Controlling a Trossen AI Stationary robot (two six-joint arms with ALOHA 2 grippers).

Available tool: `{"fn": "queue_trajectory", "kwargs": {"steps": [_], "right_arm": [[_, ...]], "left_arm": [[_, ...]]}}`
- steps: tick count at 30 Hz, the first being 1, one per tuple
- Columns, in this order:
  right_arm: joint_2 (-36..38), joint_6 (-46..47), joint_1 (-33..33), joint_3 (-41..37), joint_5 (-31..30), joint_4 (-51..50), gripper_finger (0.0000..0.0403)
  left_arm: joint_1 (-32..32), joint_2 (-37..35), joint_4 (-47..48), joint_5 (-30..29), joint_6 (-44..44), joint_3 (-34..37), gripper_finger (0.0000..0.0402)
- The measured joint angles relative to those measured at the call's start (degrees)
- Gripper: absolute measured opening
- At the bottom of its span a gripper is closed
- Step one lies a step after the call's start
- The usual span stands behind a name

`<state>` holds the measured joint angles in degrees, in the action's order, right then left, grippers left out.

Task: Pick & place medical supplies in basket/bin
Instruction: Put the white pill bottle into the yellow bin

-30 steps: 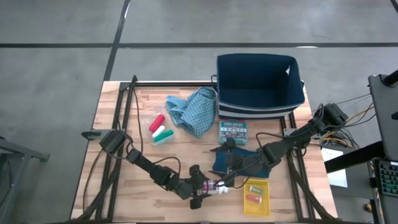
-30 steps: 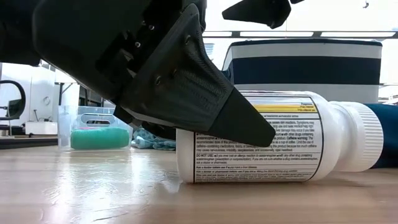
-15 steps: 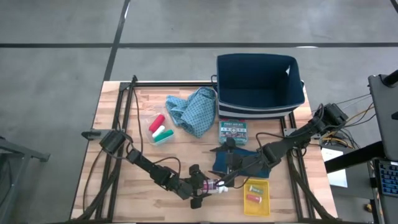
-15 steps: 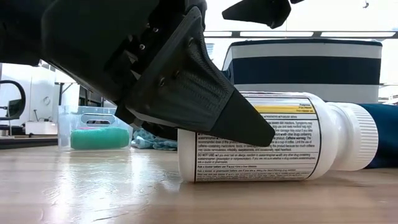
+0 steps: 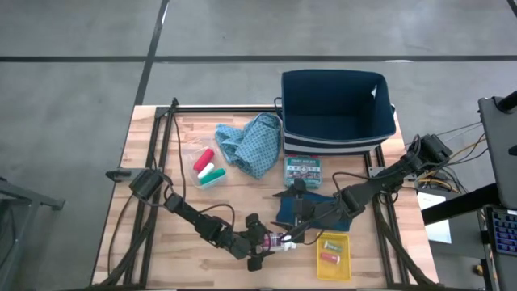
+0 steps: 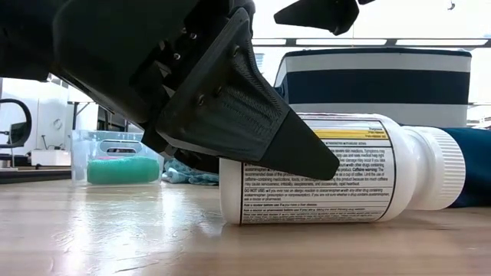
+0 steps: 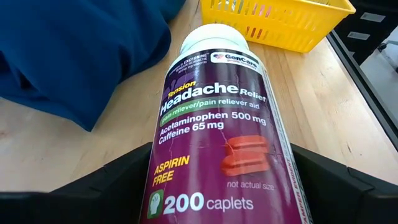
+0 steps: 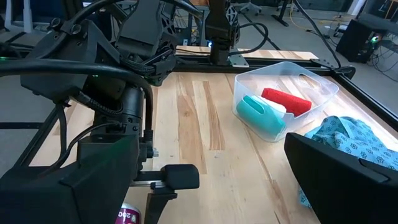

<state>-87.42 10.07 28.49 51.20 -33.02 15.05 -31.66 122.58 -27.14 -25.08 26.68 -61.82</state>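
Pill bottle, white with a purple headache-relief label, lies on its side on the wooden counter at the lower middle of the high view, its white cap pointing toward a small yellow basket at the lower right. The left gripper sits low around the bottle: its two dark fingers flank the bottle's base on either side, spread wide, and whether they press on it or merely bracket it I cannot tell. In the low view one finger slants down across the bottle's printed label.

Just beyond the bottle lies the dark teal folded cloth, with the right gripper hovering over it, fingers fully apart and holding nothing.

The yellow basket holds a few small items. Above the cloth in the high view is a small patterned box, and behind that stands the navy bin at the upper right of the counter. The light-blue patterned cloth lies crumpled at upper centre, and to its left a clear tray carries the red, white and green cylinders.
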Motion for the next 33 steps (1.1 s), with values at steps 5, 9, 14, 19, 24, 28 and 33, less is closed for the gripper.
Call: {"fn": "queue_trajectory", "kwargs": {"steps": [5, 9, 14, 19, 24, 28, 33], "right_arm": [[0.0, 0.0, 0.0, 0.0, 0.0, 0.0, 0.04], [0.0, 0.0, 0.0, 0.0, 0.0, 0.0, 0.04], [0.0, 0.0, 0.0, 0.0, 0.0, 0.0, 0.04], [0.0, 0.0, 0.0, 0.0, 0.0, 0.0, 0.04], [0.0, 0.0, 0.0, 0.0, 0.0, 0.0, 0.04], [0.0, 0.0, 0.0, 0.0, 0.0, 0.0, 0.04], [0.0, 0.0, 0.0, 0.0, 0.0, 0.0, 0.04]], "left_arm": [[0.0, 0.0, 0.0, 0.0, 0.0, 0.0, 0.0337], [0.0, 0.0, 0.0, 0.0, 0.0, 0.0, 0.0337], [0.0, 0.0, 0.1, 0.0, -0.5, 0.0, 0.0333], [0.0, 0.0, 0.1, -0.9, 0.2, 0.0, 0.0335], [0.0, 0.0, 0.1, -0.9, 0.2, 0.0, 0.0343], [0.0, 0.0, -0.1, -0.9, 0.2, 0.0, 0.0354], [0.0, 0.0, -0.2, -0.9, 0.2, 0.0, 0.038]]}}
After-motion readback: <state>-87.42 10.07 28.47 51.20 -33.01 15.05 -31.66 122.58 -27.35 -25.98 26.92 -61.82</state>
